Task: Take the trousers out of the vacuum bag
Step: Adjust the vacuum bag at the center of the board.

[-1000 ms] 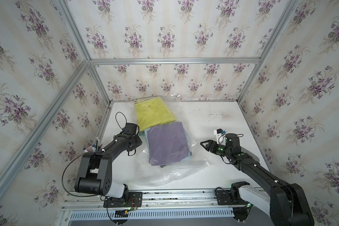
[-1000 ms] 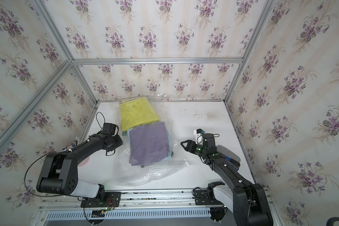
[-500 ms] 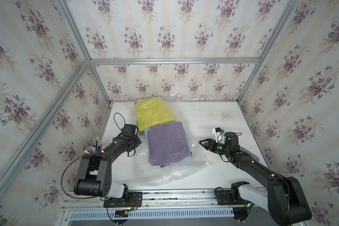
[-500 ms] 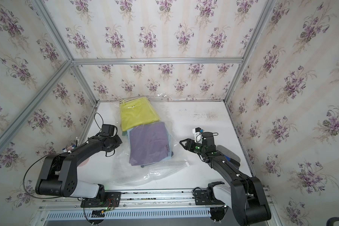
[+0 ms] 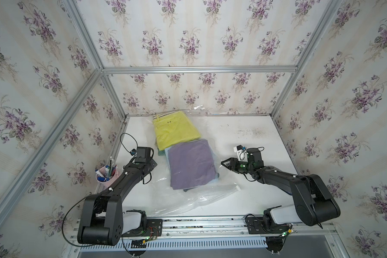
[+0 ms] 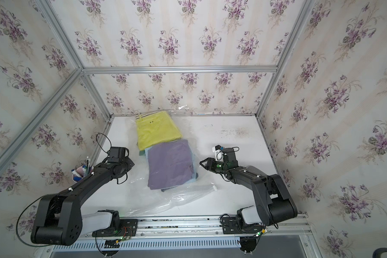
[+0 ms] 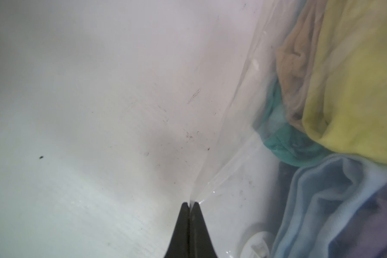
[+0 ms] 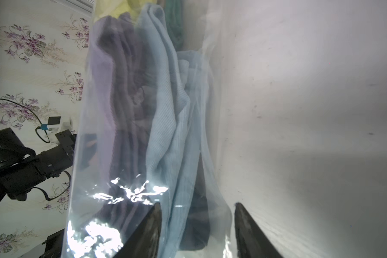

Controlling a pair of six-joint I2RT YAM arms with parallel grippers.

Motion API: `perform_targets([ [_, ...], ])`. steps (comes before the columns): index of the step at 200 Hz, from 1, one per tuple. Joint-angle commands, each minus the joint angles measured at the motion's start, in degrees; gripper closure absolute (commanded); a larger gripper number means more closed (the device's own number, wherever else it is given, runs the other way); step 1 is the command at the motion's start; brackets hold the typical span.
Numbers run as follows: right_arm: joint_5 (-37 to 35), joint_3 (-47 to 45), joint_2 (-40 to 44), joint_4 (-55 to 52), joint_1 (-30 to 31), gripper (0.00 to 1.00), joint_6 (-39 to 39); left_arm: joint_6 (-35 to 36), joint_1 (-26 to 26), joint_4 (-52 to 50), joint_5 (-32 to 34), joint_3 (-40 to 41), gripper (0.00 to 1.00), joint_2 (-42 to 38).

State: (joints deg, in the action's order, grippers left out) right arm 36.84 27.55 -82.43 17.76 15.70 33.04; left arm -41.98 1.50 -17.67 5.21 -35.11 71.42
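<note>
The see-through vacuum bag [image 5: 188, 201] lies mid-table in both top views, holding the trousers: purple [image 5: 191, 166] on top, yellow-green [image 5: 175, 130] behind. The left wrist view shows tan [image 7: 293, 55], teal [image 7: 284, 138] and light blue [image 7: 322, 189] ones through the plastic. My left gripper [image 7: 190, 203] is shut on the vacuum bag's film edge, on the bag's left side [image 5: 153, 164]. My right gripper [image 8: 197, 204] is open at the bag's right side [image 5: 223, 163]. Its fingers straddle the bagged light blue [image 8: 170, 111] and black [image 8: 197, 223] cloth.
A pink pen cup [image 5: 105, 176] stands by the left wall behind my left arm. The bag's white slider [image 5: 238, 188] lies at its zip strip toward the front. A white round valve [image 7: 258, 245] sits on the bag near my left jaws. Papered walls enclose three sides.
My left gripper has closed on the bag's edge. My right gripper has slid left against the bag's side and its jaws have narrowed.
</note>
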Motion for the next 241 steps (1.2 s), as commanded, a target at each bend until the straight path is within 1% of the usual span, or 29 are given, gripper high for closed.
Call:
perform_targets([
  [1,0.22,-0.26,-1.04,3.19,0.29,0.57,0.69,-3.16,-0.07,-6.82,4.08,1.80,1.00,-3.07],
  [12,0.45,-0.39,-1.53,3.83,0.36,0.64,0.97,-3.32,-0.09,-7.26,4.02,2.57,1.00,-4.27],
  [36,0.92,0.19,-2.37,4.54,0.55,0.88,1.24,-4.59,-0.09,-8.88,4.61,4.14,1.00,-6.26],
  [57,0.77,1.70,-3.07,4.09,0.51,1.00,1.00,-4.96,-0.09,-8.28,4.54,5.44,1.00,-7.61],
  [95,-1.34,6.56,-5.26,1.41,0.56,1.00,-0.68,-4.61,-0.02,-6.37,2.28,3.85,1.00,-5.29],
  [116,0.51,9.63,-8.18,2.75,0.85,1.00,-0.06,-4.71,0.03,-4.33,0.91,3.00,1.00,-2.46],
  [148,-1.38,16.76,-13.73,0.53,5.31,1.00,-1.49,-5.02,0.08,-0.41,-1.47,1.93,1.00,2.38],
  [179,-1.94,22.19,-19.67,2.59,7.01,1.00,1.49,-5.59,1.33,2.74,-3.28,-0.47,1.00,8.21],
  [191,-2.04,24.85,-22.07,3.15,7.51,1.00,2.44,-5.76,1.81,3.53,-3.28,-1.41,1.00,9.13],
  [193,-2.04,25.45,-22.42,3.16,7.59,1.00,2.53,-5.93,1.77,3.70,-3.32,-1.55,1.00,10.59],
  [201,-2.24,27.48,-24.10,3.02,7.88,1.00,2.95,-6.03,1.76,4.27,-3.45,-2.00,1.00,11.72],
  [241,-2.39,40.02,-31.86,-0.60,8.97,1.00,3.61,-6.01,1.76,4.47,-2.96,-4.59,1.00,13.88],
])
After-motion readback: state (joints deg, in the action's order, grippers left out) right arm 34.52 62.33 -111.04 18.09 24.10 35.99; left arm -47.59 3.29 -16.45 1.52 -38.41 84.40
